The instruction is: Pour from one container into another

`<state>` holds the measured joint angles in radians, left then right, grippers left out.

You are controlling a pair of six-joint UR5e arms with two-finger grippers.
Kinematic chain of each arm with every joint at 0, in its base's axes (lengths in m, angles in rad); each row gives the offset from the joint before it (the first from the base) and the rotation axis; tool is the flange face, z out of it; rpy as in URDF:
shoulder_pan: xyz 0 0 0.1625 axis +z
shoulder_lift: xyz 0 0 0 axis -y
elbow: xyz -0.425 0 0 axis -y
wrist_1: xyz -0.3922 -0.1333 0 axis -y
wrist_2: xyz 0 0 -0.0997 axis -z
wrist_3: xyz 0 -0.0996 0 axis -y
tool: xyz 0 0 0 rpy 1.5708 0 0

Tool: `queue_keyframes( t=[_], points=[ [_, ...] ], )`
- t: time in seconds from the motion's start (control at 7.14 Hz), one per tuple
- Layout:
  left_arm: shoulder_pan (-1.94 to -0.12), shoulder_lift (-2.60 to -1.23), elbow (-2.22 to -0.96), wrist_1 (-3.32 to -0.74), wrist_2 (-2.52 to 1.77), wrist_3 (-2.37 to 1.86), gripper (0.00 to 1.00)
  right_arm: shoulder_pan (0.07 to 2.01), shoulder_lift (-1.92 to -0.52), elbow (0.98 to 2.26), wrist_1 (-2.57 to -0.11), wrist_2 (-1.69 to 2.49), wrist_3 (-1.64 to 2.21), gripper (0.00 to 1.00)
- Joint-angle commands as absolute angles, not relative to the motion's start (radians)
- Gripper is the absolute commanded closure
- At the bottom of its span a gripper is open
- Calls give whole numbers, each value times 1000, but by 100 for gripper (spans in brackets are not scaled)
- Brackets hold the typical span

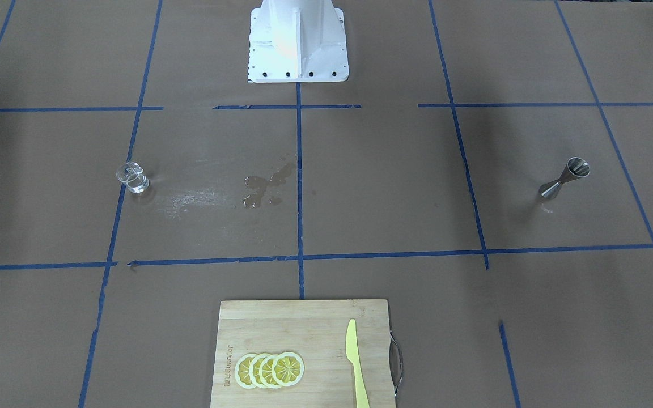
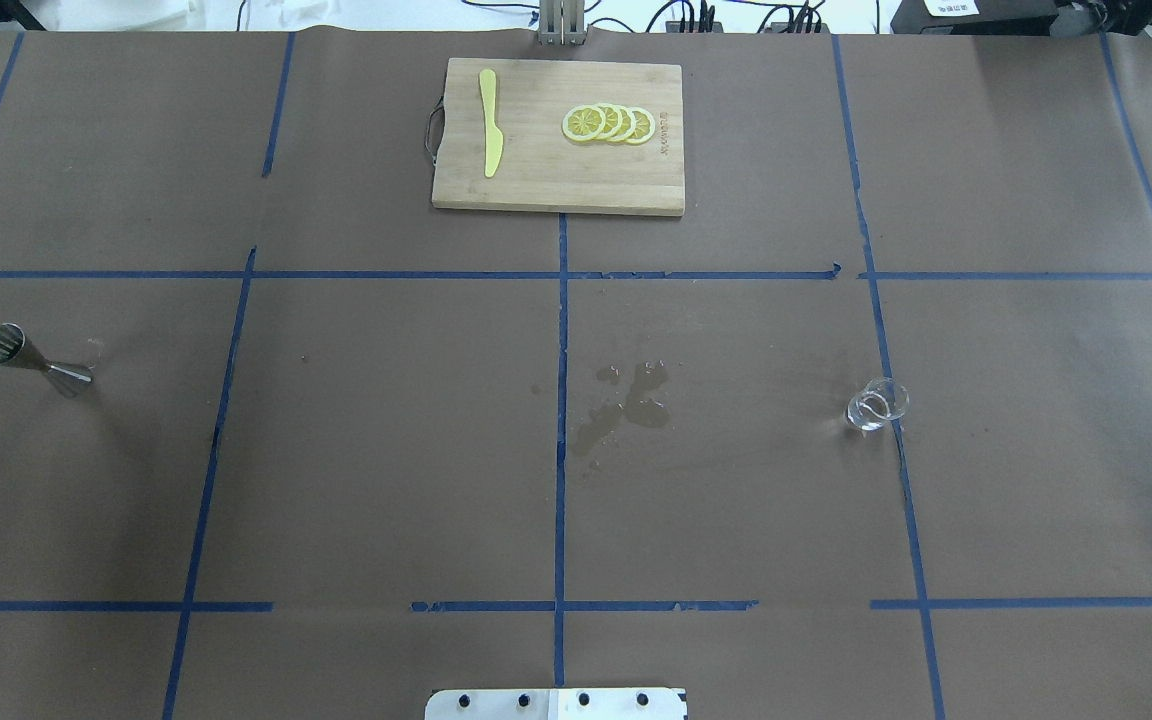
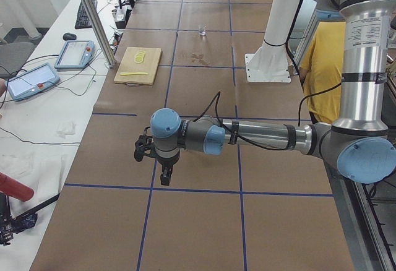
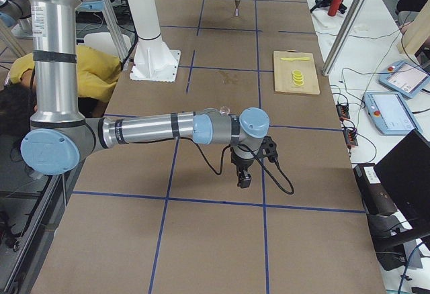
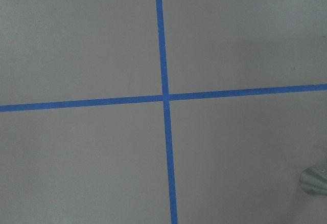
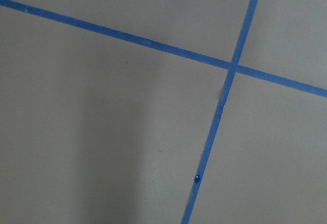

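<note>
Cup [image 1: 132, 177] on the robot's right, jigger [image 1: 564, 178] far on its left, both upright.
The left gripper [image 3: 166, 177] and right gripper [image 4: 243, 178] are both open; the right should grasp the cup low and carry it level past the puddle [image 1: 264, 187].

Cup [image 1: 132, 177]: small clear glass, standing upright, robot's right side. Jigger [image 1: 564, 178]: shiny steel hourglass, standing upright, well apart, robot's left side.
</note>
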<state>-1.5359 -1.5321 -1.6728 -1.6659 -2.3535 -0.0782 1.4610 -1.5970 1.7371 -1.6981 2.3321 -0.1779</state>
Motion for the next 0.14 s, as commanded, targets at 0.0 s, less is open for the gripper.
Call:
queue_keyframes(
  t=[0.0],
  points=[
    [-1539, -1520, -1666, -1660, -2355, -80, 0, 1460, -1595, 1738, -1689, 2332, -175, 0]
  ],
)
